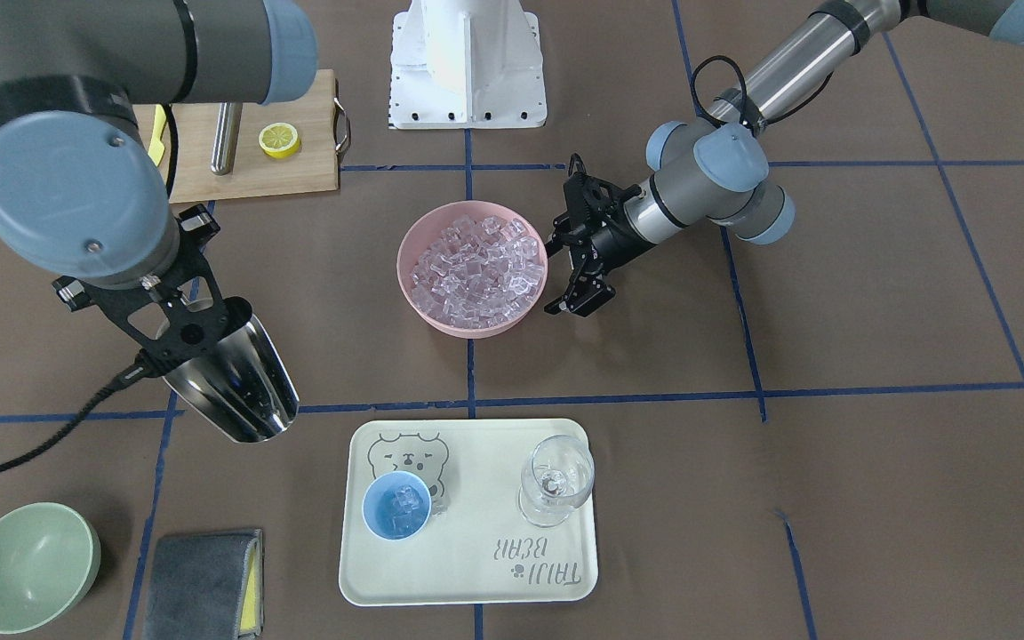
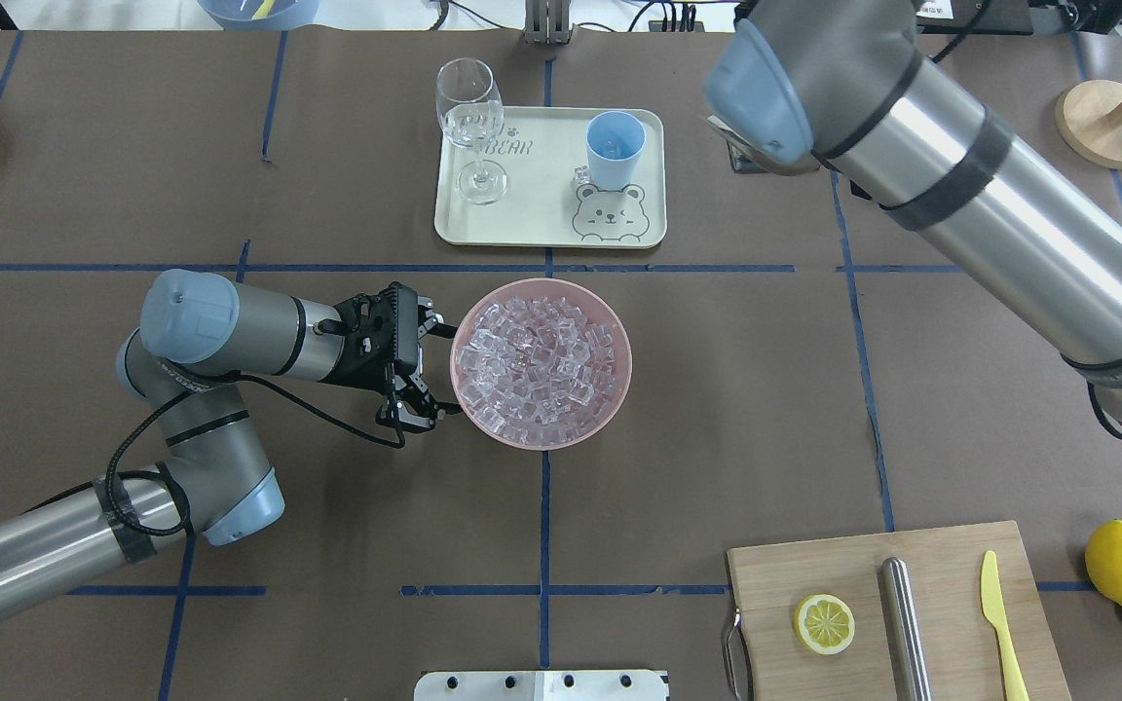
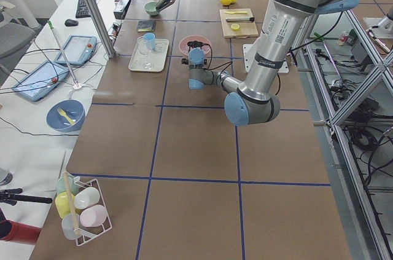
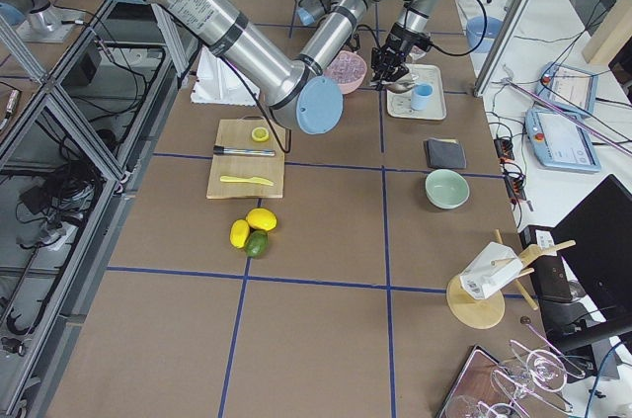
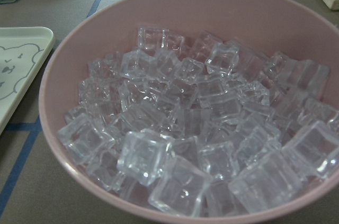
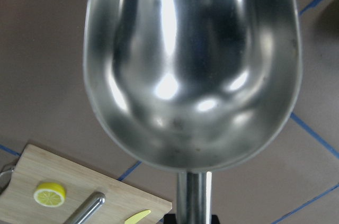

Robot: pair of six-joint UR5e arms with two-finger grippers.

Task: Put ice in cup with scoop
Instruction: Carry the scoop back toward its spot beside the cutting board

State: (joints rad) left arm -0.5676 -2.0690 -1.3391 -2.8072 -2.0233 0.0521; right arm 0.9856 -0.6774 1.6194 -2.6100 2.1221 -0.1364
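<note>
The ice (image 1: pixel 476 267) fills a pink bowl (image 1: pixel 414 293) at the table's middle; the left wrist view shows the ice (image 5: pixel 201 128) close up. My left gripper (image 1: pixel 568 267) is open, its fingers standing beside the bowl's rim. My right gripper (image 1: pixel 176 331) is shut on the scoop (image 1: pixel 241 382), held tilted above the table to one side of the pink bowl and the tray. The scoop's blade (image 6: pixel 190 65) is empty. The light-blue cup (image 1: pixel 396 505) stands on the tray (image 1: pixel 476 569) with a few cubes inside. One cube (image 1: pixel 439 507) lies on the tray beside the cup.
A clear wine glass (image 1: pixel 555 480) stands on the tray. A pale green bowl (image 1: pixel 28 564) and a grey cloth (image 1: pixel 201 582) lie near the scoop. A cutting board (image 1: pixel 299 173) holds a lemon half (image 1: pixel 279 140) and a steel cylinder (image 1: pixel 226 138). Whole lemons (image 2: pixel 1121 565) lie nearby.
</note>
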